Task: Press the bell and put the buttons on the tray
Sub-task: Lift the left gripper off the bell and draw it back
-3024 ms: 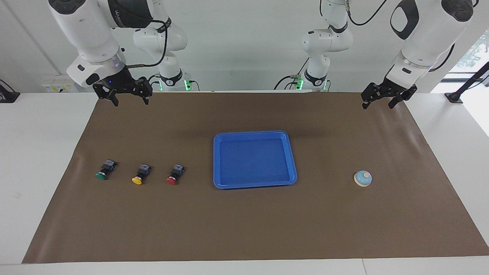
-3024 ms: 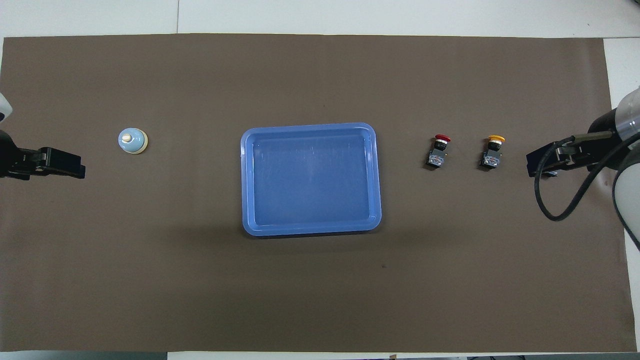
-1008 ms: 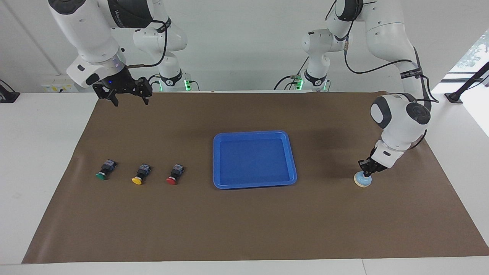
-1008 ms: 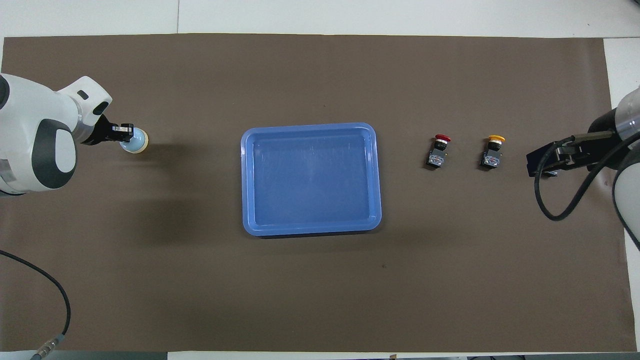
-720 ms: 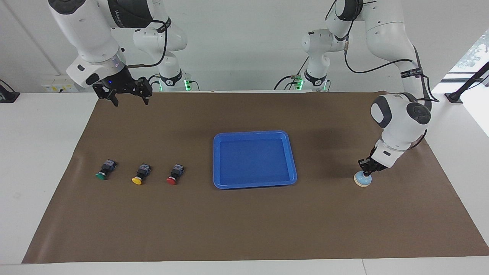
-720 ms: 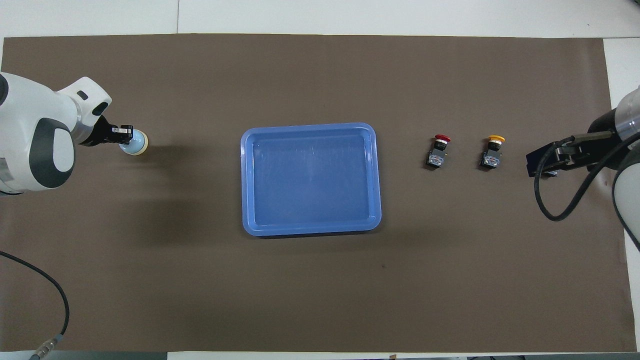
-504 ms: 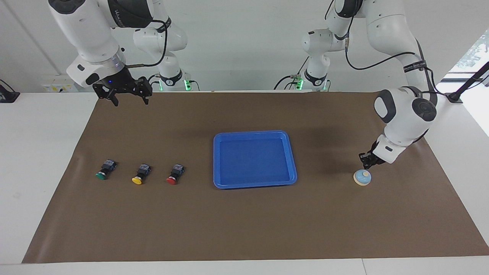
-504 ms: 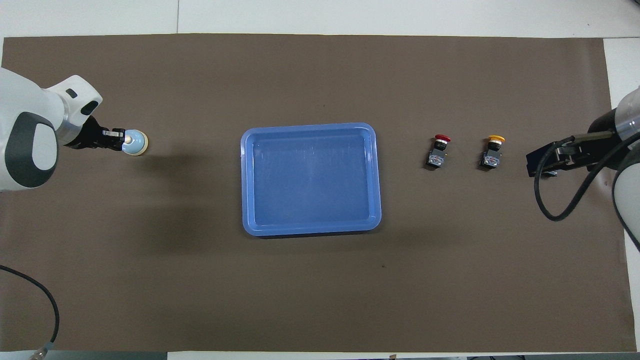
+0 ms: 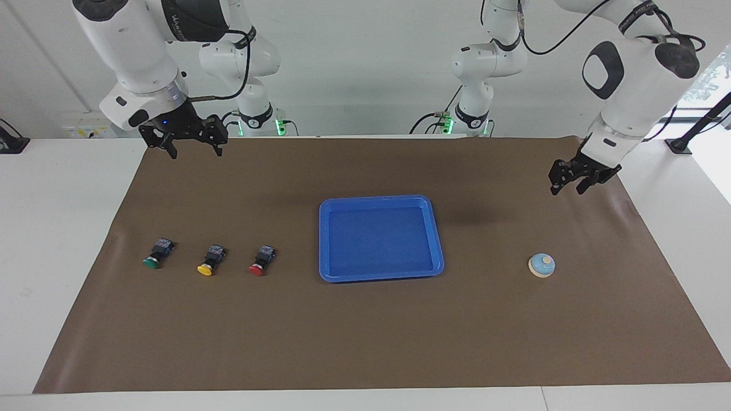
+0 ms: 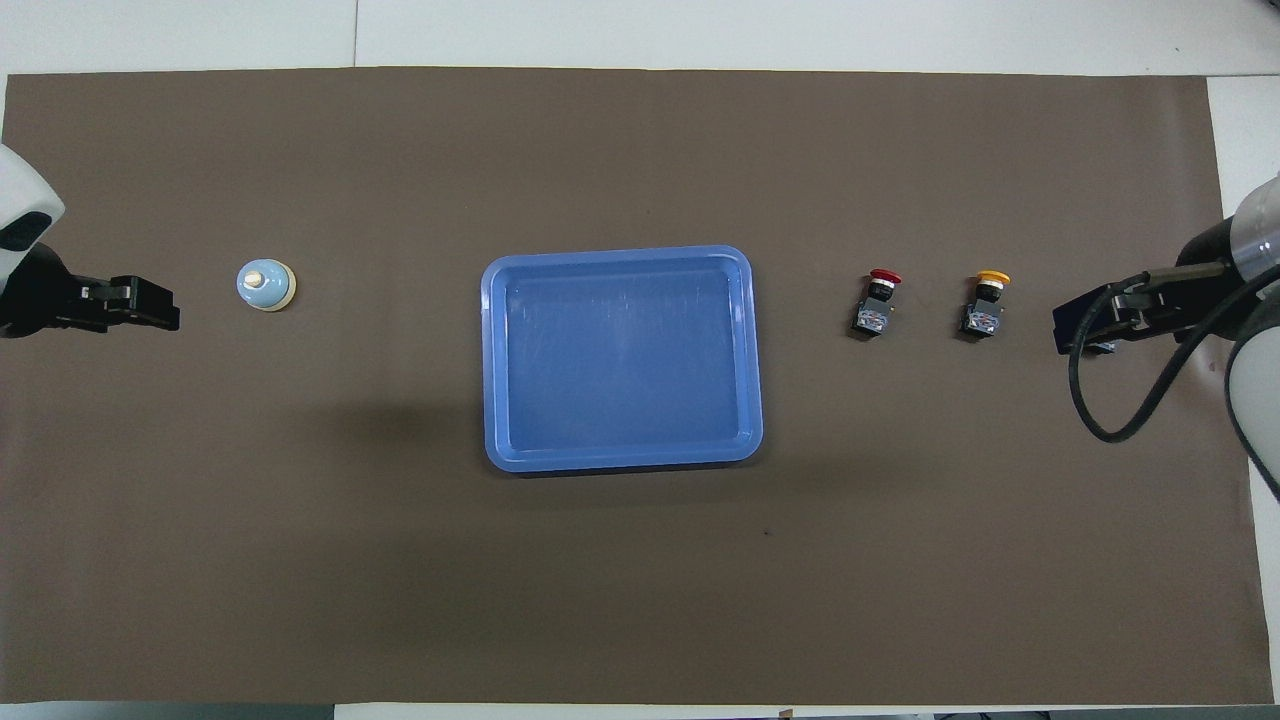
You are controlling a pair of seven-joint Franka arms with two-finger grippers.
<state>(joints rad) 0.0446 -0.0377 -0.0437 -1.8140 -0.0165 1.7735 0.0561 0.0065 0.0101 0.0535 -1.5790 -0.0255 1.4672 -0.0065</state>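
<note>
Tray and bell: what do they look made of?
Tray: likely moulded plastic, uniform bright blue, rounded corners, low rim, faint sheen. Bell: smooth light blue dome with cream knob and base rim; painted metal or plastic, cannot tell which.

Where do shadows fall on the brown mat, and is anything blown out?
Facing view: a soft shadow lies on the brown mat beside the bright blue rectangular plastic tray, toward the left arm's end; the window is glaringly bright. Overhead view: the same shadow, no glare.

Bright, even light; soft shadows
</note>
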